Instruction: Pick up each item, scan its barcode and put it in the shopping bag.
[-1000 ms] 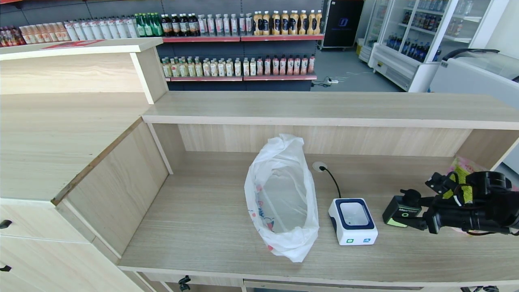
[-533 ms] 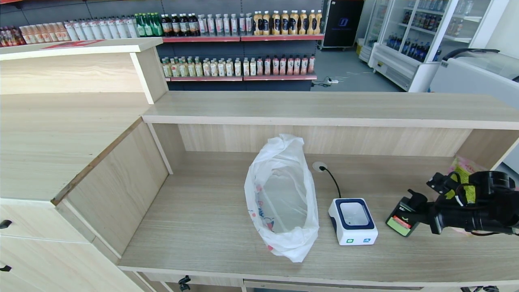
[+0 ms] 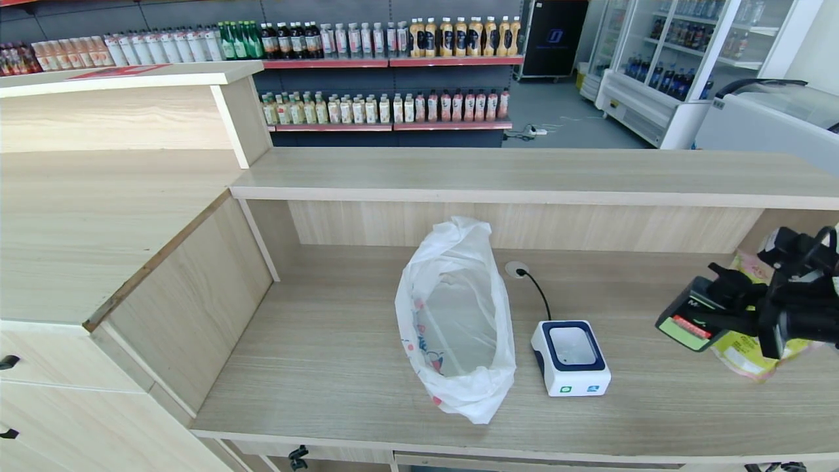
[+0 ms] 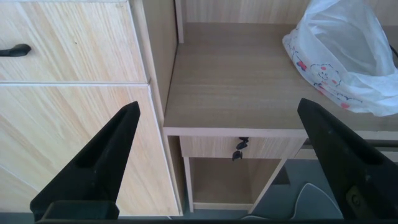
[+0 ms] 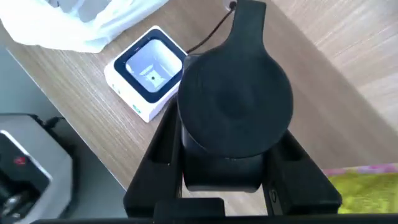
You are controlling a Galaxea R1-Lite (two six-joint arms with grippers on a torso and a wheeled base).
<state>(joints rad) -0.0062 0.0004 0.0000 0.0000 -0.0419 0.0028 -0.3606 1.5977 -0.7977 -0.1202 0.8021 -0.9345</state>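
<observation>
The right gripper point(image 3: 721, 305) squeezes a black box point(image 3: 685, 321). It has gone up and to the right, away from the scanner point(image 3: 570, 357). The box likely still needs its scan before it goes in the bag point(image 3: 459, 393). The left gripper point(image 4: 219, 106) hangs with fingers spread wide, near the counter point(image 4: 230, 81)

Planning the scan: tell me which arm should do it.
Right. The right gripper holds the black box near the scanner; the left gripper hangs open at the counter's left corner, beyond the shopping bag.
</observation>
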